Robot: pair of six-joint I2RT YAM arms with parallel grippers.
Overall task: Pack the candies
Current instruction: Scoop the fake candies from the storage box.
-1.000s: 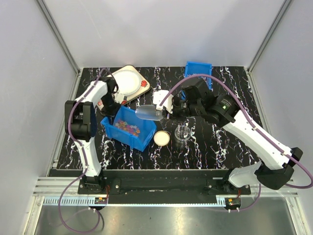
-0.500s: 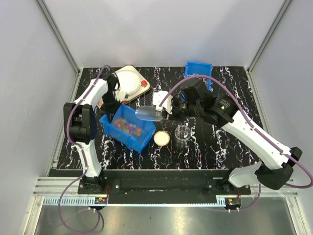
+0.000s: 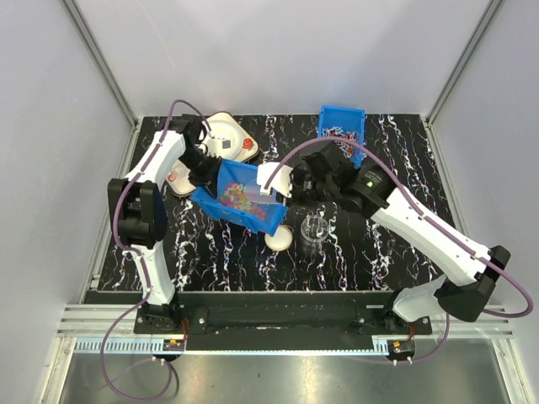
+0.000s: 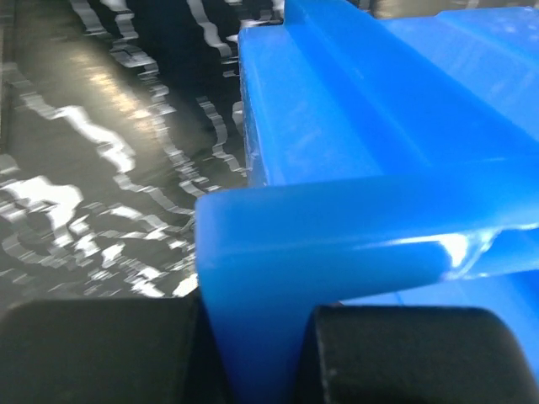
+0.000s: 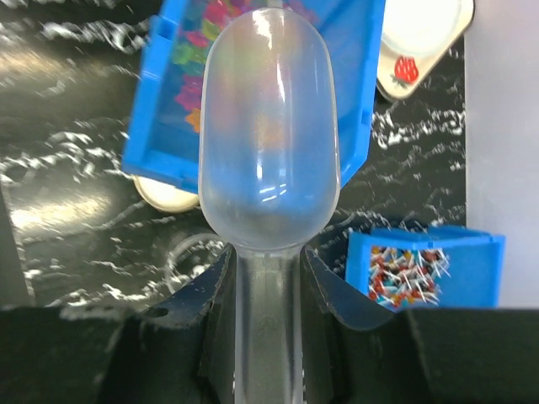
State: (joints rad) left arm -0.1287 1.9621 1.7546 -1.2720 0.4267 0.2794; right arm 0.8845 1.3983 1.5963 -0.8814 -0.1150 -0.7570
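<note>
Packing looks unstarted — your left jaws clamp the blue plastic bin (image 3: 246, 199) of tiny multicoloured candies (image 3: 237, 200), right jaws the empty clear plastic scoop (image 5: 269, 143).

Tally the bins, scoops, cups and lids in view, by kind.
Blue bins: 2, near bin and far bin
Scoop: 1
Clear cup: 1
Round lid: 1
Total: 5
</note>
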